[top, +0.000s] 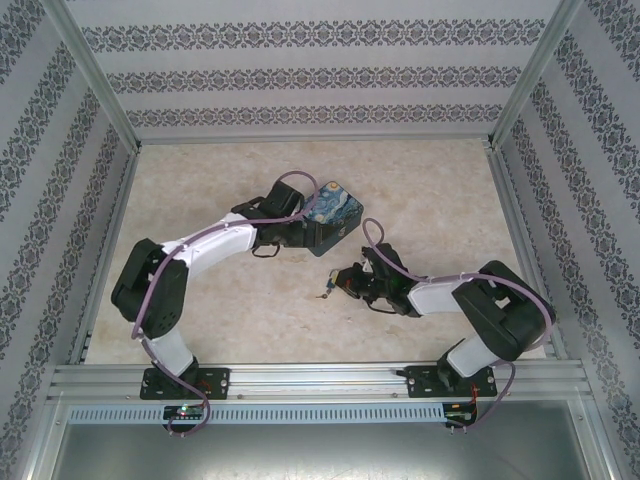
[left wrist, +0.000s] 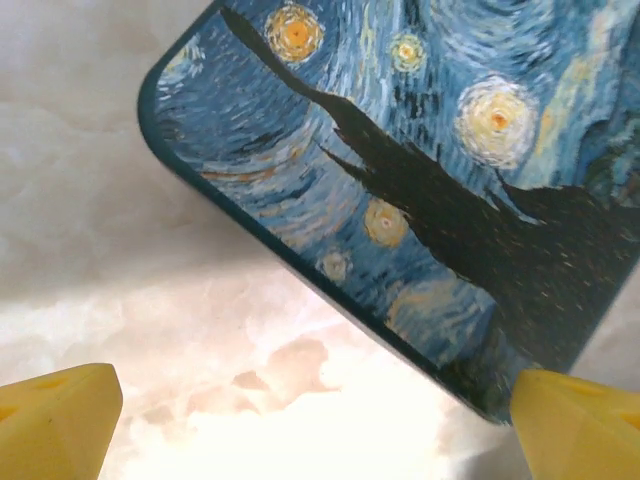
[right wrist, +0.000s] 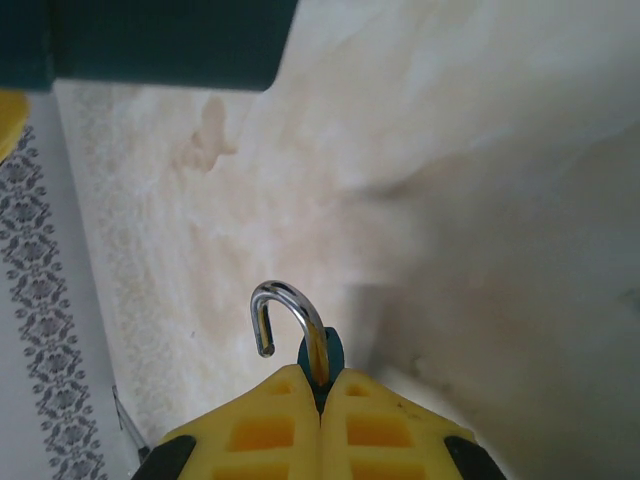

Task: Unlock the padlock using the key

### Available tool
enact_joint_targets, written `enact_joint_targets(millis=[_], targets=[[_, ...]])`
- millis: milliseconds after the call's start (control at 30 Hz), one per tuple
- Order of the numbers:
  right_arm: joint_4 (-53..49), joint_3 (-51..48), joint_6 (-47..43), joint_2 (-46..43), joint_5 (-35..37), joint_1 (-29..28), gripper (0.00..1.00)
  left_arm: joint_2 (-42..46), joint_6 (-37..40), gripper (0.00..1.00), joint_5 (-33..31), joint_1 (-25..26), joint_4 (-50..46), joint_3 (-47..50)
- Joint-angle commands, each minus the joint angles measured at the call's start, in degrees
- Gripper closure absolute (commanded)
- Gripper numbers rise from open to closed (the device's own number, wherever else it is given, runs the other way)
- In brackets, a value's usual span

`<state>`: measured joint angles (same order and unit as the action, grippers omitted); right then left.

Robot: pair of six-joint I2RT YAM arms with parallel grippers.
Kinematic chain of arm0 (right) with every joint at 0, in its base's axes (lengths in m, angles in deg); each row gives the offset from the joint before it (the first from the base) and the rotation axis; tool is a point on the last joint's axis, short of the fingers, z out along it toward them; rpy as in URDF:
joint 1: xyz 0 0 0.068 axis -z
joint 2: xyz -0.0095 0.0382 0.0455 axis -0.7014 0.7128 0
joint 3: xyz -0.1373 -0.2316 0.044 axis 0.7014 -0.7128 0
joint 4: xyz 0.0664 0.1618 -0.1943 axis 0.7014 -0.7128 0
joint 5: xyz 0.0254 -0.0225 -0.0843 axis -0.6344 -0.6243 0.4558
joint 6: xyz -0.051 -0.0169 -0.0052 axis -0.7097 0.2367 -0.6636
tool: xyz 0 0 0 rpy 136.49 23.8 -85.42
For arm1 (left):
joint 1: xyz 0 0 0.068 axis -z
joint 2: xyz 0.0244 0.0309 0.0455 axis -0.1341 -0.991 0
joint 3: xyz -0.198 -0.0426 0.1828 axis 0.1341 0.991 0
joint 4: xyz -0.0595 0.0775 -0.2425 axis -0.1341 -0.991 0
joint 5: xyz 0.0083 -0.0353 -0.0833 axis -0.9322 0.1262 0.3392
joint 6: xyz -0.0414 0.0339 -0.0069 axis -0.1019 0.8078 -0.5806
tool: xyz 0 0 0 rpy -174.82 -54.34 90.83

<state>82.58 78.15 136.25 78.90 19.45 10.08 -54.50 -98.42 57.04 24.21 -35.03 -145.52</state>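
In the right wrist view my right gripper [right wrist: 322,378] is shut on the padlock [right wrist: 326,352]. Its blue body is pinched between the yellow fingers. The silvery shackle [right wrist: 290,300] arches up out of the body, and its free end hangs clear of it, unlatched. In the top view that gripper [top: 340,283] sits low over the table's middle. My left gripper [left wrist: 318,420] is open, with its yellow fingertips [left wrist: 60,415] wide apart over bare table, just short of the starry-night tin [left wrist: 420,170]. The key is hidden.
The blue-and-yellow painted tin [top: 333,212] lies at mid table, just beyond the left gripper [top: 305,235] and about a hand's width from the right one. Its dark edge [right wrist: 150,40] crosses the top of the right wrist view. Patterned walls enclose the marbled tabletop [top: 200,180].
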Motion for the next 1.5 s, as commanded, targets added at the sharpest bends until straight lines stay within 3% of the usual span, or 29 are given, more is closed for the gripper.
enact_joint_targets(millis=[0,233,400,500,733,933,1100,1200,1300,1467], targets=[[-0.21,-0.26,-1.52,-0.17,0.03,2.01,0.89,4.25,-0.45,0.00,0.37,-1.14,-1.57,0.72],[-4.82,-3.26,-4.00,-5.76,-2.10,8.38,0.58,9.88,-0.63,0.00,0.39,-3.11,-2.32,0.96],[-15.19,-3.10,-7.95,-14.72,-2.97,14.42,0.27,15.37,-0.48,0.00,-0.02,-5.22,-2.71,1.93],[-24.61,-0.69,-11.87,-21.93,-1.47,17.80,0.02,18.82,0.09,0.00,-0.94,-6.73,-3.04,3.04],[-41.88,7.82,-21.37,-33.46,7.48,23.47,0.02,26.26,2.73,0.00,-7.52,-10.31,-2.27,7.25],[-48.92,15.64,-31.09,-36.08,26.96,26.46,0.02,32.51,7.61,0.00,-17.92,-12.63,6.26,15.32],[-39.98,14.58,-34.91,-35.65,42.61,28.12,0.02,36.91,13.15,0.00,-23.77,-14.99,18.37,23.78],[-33.08,14.23,-43.18,-32.66,47.23,28.30,0.02,38.28,17.91,0.00,-27.27,-15.99,28.35,29.42],[-29.57,14.40,-51.36,-27.96,48.28,28.40,0.02,37.76,20.56,0.00,-27.32,-18.68,34.72,32.93],[-18.68,9.34,-55.47,-22.63,48.34,29.33,0.02,35.83,22.39,0.00,-24.50,-24.38,40.20,36.92]])
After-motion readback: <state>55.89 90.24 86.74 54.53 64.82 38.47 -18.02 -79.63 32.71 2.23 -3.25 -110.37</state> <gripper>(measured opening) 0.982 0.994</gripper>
